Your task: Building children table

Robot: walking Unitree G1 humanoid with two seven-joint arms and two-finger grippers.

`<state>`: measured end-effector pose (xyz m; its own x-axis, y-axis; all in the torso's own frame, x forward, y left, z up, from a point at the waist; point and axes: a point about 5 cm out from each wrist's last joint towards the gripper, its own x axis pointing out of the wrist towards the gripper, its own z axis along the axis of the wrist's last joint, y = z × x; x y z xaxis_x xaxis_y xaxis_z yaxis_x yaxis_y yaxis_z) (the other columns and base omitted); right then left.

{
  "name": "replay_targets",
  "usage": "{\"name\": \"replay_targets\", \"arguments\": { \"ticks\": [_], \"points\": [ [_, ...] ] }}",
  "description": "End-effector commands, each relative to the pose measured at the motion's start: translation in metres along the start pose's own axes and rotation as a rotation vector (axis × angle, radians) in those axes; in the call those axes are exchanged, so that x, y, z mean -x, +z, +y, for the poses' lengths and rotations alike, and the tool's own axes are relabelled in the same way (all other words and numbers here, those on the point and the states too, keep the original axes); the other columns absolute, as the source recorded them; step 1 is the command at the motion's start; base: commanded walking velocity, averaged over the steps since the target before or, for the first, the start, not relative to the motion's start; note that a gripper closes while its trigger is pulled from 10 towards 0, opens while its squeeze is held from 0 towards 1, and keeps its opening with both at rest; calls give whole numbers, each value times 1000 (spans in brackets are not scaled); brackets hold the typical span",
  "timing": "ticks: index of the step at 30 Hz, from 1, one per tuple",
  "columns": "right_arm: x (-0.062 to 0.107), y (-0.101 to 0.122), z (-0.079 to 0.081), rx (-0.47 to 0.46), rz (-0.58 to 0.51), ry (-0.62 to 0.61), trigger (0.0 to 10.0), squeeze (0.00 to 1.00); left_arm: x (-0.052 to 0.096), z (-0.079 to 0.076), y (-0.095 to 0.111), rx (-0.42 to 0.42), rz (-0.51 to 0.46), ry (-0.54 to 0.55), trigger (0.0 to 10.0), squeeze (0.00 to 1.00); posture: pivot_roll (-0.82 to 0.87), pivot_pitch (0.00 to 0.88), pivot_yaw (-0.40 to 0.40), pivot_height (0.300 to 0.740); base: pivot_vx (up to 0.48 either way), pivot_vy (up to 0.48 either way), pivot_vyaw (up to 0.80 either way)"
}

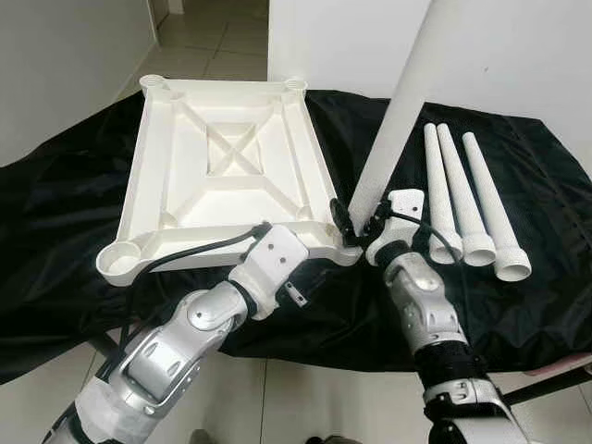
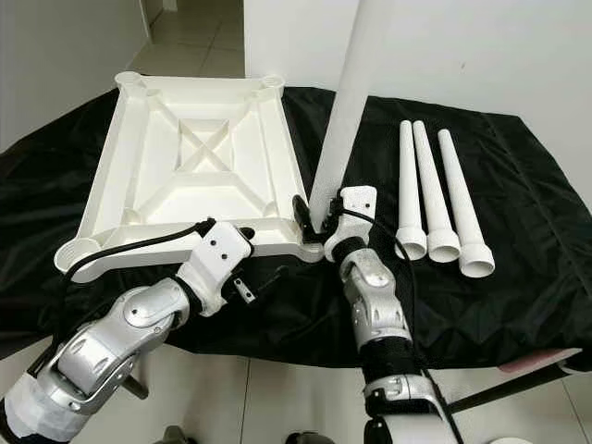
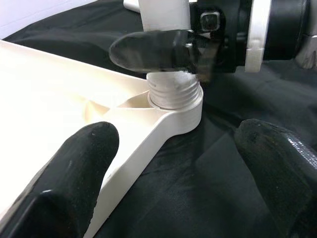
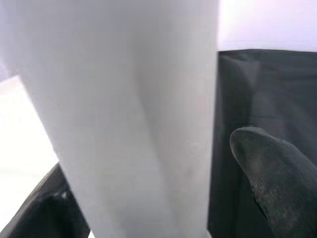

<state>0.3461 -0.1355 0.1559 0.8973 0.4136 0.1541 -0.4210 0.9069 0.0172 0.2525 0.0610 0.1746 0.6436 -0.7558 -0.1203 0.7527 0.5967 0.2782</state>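
Observation:
The white table top (image 1: 222, 157) lies upside down on a black cloth. My right gripper (image 1: 359, 218) is open around a white table leg (image 1: 400, 102) that stands upright. The leg's threaded end (image 3: 173, 92) sits in the near right corner socket (image 3: 184, 112), with threads still showing above the rim. In the right wrist view the leg (image 4: 124, 99) stands between the fingers (image 4: 270, 173). My left gripper (image 3: 173, 168) is open, low at the top's front edge beside that socket. One finger is over the plastic, the other over the cloth.
Three more white legs (image 1: 467, 199) lie side by side on the cloth to the right. The cloth-covered surface (image 1: 55, 231) ends just in front of my arms, with tiled floor (image 1: 305, 398) below. White walls stand behind and to the left.

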Motion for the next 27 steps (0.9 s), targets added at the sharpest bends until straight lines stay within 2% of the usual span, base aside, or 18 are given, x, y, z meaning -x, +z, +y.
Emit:
{"name": "replay_targets", "arguments": {
  "ticks": [1,3,10,11,13,14,15,20,27],
  "points": [
    [-2,3,-3,33,7,108,10000,0,-1,-7,-1,-14,1,-126,10000,0,-10,55,-29,740,0,0,0],
    [-5,4,-5,128,44,272,10000,0,-1,-6,0,-14,-1,-129,10000,0,-9,57,-25,740,0,0,0],
    [-8,6,-13,169,95,373,10000,0,0,-6,0,-16,1,-126,10000,0,-3,62,-24,740,0,0,0],
    [-7,5,-16,170,114,385,6667,0,0,-5,1,-15,2,-124,10000,0,1,66,-24,740,0,0,0],
    [-7,5,-18,169,126,393,6667,0,0,-5,1,-15,2,-122,10000,0,1,66,-24,740,0,0,0],
    [-6,2,-21,165,146,401,2353,0,1,-4,1,-14,3,-119,10000,0,5,70,-22,740,0,0,0],
    [-4,-1,-24,160,169,410,0,0,2,-4,1,-12,4,-115,10000,0,7,74,-22,740,0,0,0],
    [1,-10,-29,133,217,431,0,0,3,-2,1,-13,8,-111,10000,0,8,81,-17,740,0,0,0],
    [3,-15,-31,115,218,422,0,0,3,-1,1,-14,8,-110,10000,0,6,84,-13,740,0,0,0]
  ]
}}
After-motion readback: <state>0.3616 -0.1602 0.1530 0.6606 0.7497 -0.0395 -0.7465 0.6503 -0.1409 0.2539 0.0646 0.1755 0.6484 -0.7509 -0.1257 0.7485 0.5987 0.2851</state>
